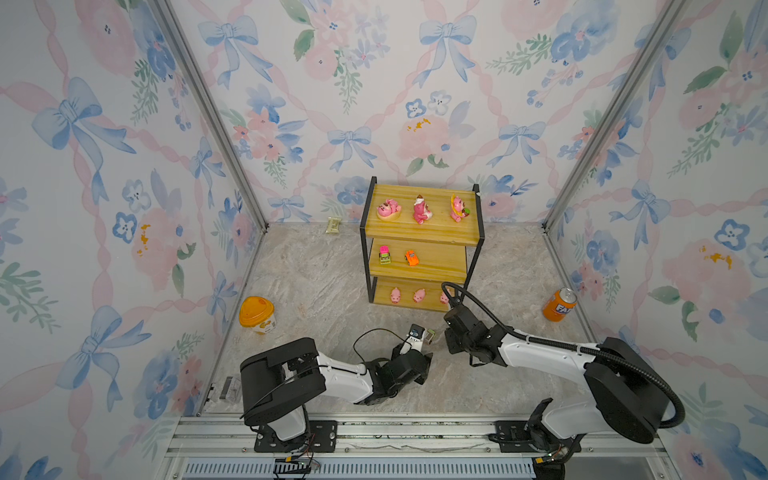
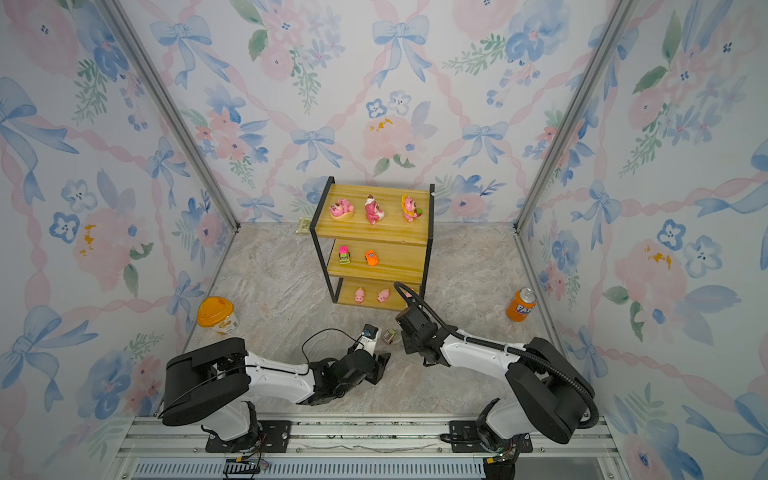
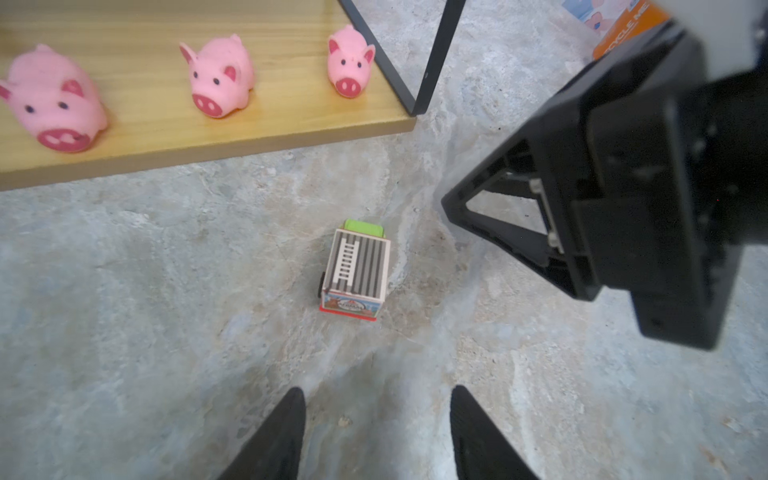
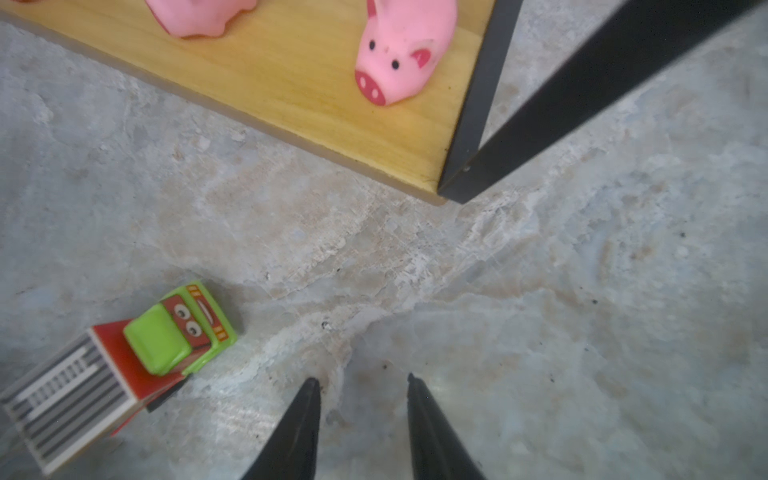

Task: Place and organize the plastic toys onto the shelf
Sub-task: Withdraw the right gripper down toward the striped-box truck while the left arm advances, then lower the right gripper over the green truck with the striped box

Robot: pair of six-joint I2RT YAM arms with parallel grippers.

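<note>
Left wrist view, Ana asking: the grey-green car [image 3: 357, 270] lies loose on the bench [image 3: 124, 332], at 6 o'clock of the shelf [image 1: 432, 272]. What could spoil the pick?

Ben: Two things. At the car's 6 o'clock the left end effector [image 3: 376, 395] hangs with jaws half apart, empty. At its 3 o'clock the right end effector [image 4: 361, 380] shows only a narrow gap, also empty. Both crowd one toy (tight quarters), so I'd judge a knock between them possible. And it has wheels: a one-sided touch may roll it away.

Ana: Anything in the way?

Ben: The free spot on the middle board is at 3 o'clock of the orange car [image 1: 411, 258], under the top board and close to the black frame post. The pigs [image 3: 218, 77] on the bottom board sit near the approach. The soda can [image 1: 560, 304] at the shelf's 4 o'clock and the tub [image 1: 257, 315] at 8 o'clock lie well apart.
</note>
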